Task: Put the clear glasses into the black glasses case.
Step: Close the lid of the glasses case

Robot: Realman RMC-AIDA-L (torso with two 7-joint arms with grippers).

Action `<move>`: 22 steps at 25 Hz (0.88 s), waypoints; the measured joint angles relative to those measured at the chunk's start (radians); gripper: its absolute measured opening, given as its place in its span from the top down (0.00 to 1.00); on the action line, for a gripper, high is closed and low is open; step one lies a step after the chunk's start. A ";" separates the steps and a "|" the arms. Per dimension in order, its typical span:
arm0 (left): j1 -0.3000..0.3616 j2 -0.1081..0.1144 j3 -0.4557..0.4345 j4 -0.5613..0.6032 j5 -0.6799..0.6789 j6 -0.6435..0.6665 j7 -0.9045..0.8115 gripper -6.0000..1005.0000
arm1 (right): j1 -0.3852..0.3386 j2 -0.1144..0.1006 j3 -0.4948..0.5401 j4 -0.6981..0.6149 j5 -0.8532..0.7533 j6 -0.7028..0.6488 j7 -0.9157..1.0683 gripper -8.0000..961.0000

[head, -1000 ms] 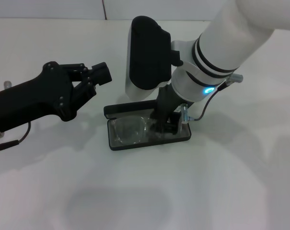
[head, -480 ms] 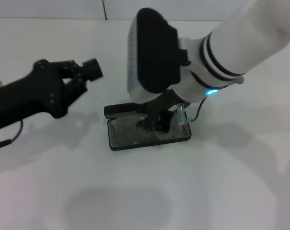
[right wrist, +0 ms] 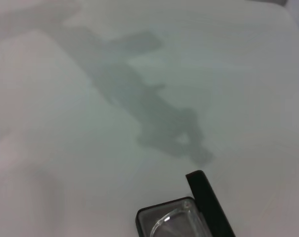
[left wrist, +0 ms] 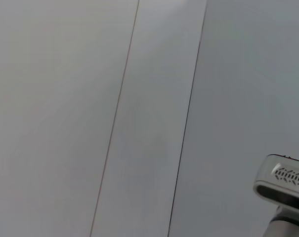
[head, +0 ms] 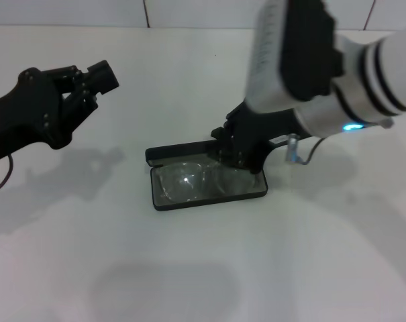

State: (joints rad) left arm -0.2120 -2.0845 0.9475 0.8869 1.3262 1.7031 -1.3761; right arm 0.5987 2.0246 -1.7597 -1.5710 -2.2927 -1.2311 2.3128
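The white bench (head: 203,268) carries the black glasses case (head: 209,196), lid open toward its far side, long axis running across the robot. The clear glasses (head: 189,182) lie inside it. The right hand (head: 239,155) hangs just above the case's right end, nearer than the left hand (head: 88,84), which sits well off to the case's left; the left hand's fingers are nearly closed; whether the right hand's fingers are apart cannot be told. No lettering is readable.

Left gripper (head: 100,75) raised near the surface's left edge, black arm slanting in from the left, fingers close together, right gripper (head: 237,153) low at mid-surface, white forearm reaching in from the right edge, wrist bent downward
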 joint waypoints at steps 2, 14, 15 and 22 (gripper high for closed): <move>-0.004 0.001 0.000 0.002 -0.004 0.000 0.000 0.94 | -0.047 -0.001 0.041 -0.013 0.055 0.000 -0.034 0.72; -0.064 0.008 -0.003 0.002 0.006 -0.008 -0.004 0.94 | -0.275 -0.008 0.548 0.332 0.773 -0.348 -0.590 0.72; -0.073 0.007 -0.003 0.001 0.013 -0.011 -0.004 0.94 | -0.270 -0.008 0.596 0.412 0.800 -0.404 -0.628 0.72; -0.168 0.002 0.004 -0.027 0.130 -0.070 -0.032 0.94 | -0.288 -0.008 0.652 0.602 0.785 -0.466 -0.776 0.60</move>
State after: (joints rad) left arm -0.3800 -2.0827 0.9515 0.8596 1.4564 1.6332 -1.4077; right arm 0.3105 2.0169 -1.1075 -0.9694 -1.5082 -1.6969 1.5372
